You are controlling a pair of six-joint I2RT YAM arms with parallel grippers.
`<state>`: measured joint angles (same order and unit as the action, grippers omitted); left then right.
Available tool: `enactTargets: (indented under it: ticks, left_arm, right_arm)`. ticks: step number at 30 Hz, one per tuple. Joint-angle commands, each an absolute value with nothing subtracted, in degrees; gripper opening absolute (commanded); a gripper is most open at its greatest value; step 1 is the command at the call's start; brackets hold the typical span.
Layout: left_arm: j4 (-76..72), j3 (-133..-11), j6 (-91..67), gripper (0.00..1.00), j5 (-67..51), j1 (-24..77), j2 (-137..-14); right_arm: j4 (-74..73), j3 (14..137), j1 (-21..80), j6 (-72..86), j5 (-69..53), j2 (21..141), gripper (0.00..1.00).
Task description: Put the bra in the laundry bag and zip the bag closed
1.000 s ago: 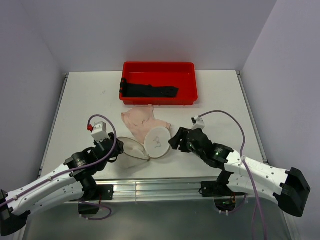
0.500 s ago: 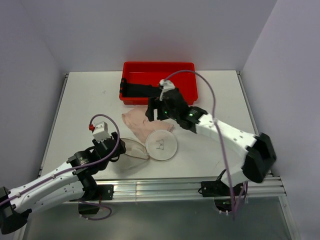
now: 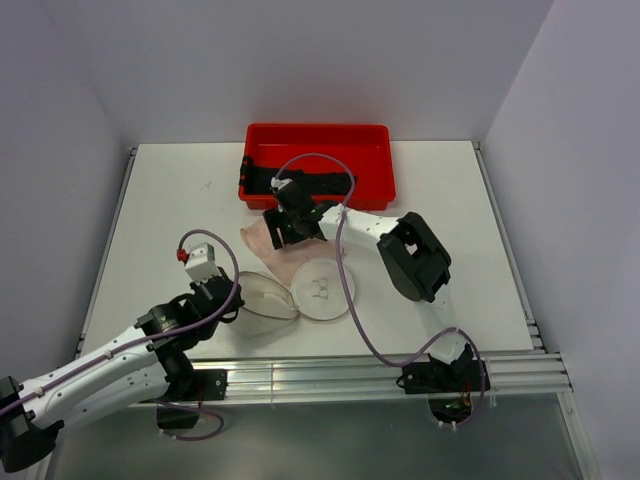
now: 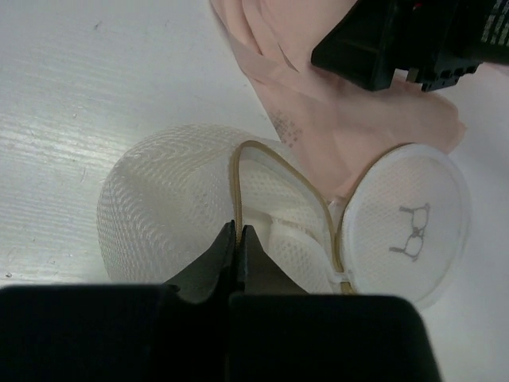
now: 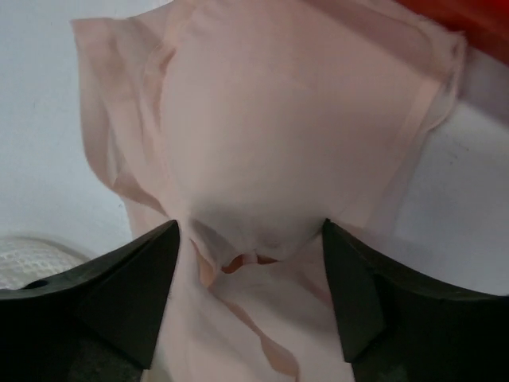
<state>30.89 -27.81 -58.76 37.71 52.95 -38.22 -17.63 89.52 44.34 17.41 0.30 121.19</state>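
Pinching the tan zip rim of the small round white mesh laundry bag [image 4: 171, 199] at the near left, the left gripper [image 4: 238, 235] is clamped on that edge. Just beyond, the soft pale pink fabric bra [image 5: 270, 135] lies crumpled on the white table [image 3: 170, 200], outside the bag. The right gripper [image 5: 249, 235] is over it, fingers [image 5: 119, 294] spread either side of a raised fold, gripping nothing. Picking up the bra looks to be the step in hand: next those fingers must close on the fold and carry it nearer into the bag's mouth.

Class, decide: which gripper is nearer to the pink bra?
Right. The right gripper hangs over the bra, fingers open either side; the left gripper pinches the rim of the laundry bag beside it.
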Motion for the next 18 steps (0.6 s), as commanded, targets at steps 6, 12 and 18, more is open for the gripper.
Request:
enactTargets:
  ticks: [6, 12, 18]
  left_arm:
    - [16.2, -22.5, -51.4, 0.0, 35.4, 51.0, -37.3]
    - [-1.0, -17.9, -42.0, 0.0, 29.8, 46.7, -34.2]
    - [-9.7, -19.0, -37.7, 0.0, 20.8, 41.9, -38.1]
  right_arm:
    - [-10.3, 89.0, 43.9, 17.2, 5.8, 117.4, 0.08]
    - [6.7, 70.3, 43.8, 19.1, 7.4, 101.5, 0.0]
    - [25.0, 52.7, 43.9, 21.4, 14.1, 89.7, 0.0]
